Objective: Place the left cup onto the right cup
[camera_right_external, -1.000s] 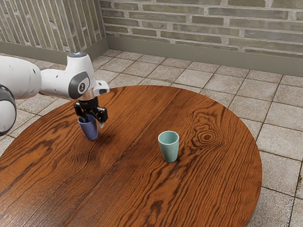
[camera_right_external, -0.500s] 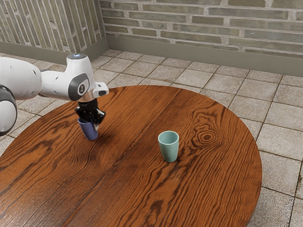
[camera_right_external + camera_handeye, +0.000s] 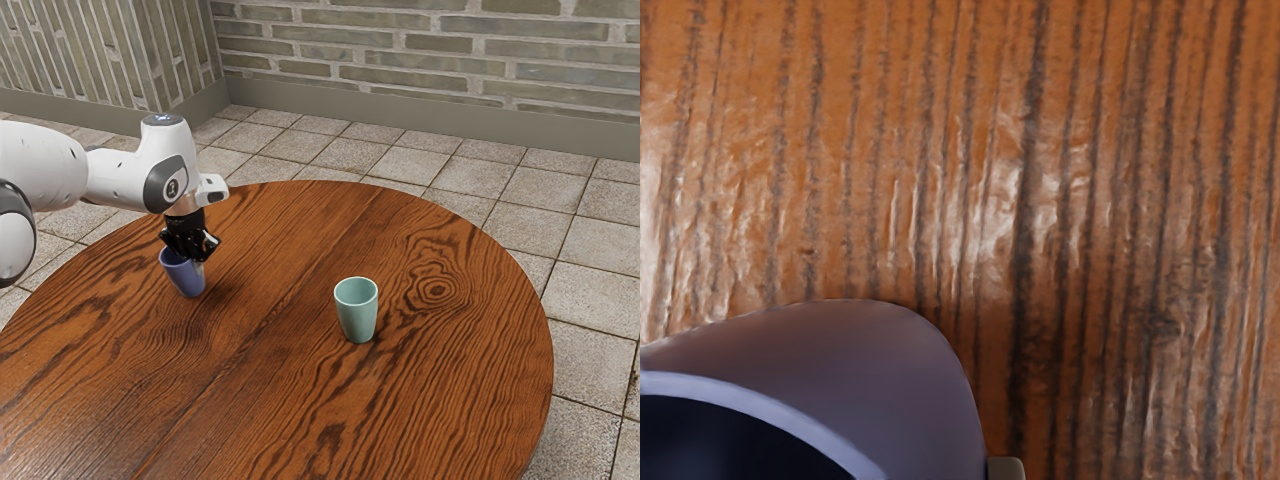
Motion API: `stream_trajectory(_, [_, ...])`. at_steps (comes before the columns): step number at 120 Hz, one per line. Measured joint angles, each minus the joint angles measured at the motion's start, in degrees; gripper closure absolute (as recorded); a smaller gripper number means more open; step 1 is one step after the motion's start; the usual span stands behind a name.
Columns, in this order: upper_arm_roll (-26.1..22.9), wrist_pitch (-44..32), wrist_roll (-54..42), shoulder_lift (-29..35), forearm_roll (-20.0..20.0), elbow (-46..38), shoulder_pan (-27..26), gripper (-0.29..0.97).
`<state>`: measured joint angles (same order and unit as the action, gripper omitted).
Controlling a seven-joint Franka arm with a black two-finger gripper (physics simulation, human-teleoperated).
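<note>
One round wooden table [image 3: 300, 400] on tiled floor [image 3: 600, 290], brick walls [image 3: 450, 50]; end effector [image 3: 189, 254] clamps the blue cup [image 3: 186, 277].

A round wooden table [image 3: 300, 420] with bold, dark grain stands on a floor [image 3: 590, 290] of pale stone tiles. A teal cup [image 3: 356, 308] stands upright on the wood, mouth up, a little toward the 3 o'clock side of the tabletop's middle. A ringed knot [image 3: 437, 291] in the grain lies near it, at its 3 o'clock. At the cup's 9 o'clock, well apart, a blue cup [image 3: 186, 274] is tilted over the table. Whether its base touches the wood cannot be told. In the wrist view the streaked tabletop [image 3: 1090, 200] lies beneath this cup's rim [image 3: 810, 380].
</note>
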<state>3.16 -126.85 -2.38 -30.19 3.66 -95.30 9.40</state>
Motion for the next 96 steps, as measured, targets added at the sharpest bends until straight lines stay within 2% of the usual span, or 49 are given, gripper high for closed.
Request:
stream_trajectory(42, [0.0,0.4,0.6,0.5,0.6,0.0,0.0,0.78])
stream_trajectory(96, [-0.1,7.7,1.6,7.4,0.7,-0.6,-1.9,0.78])
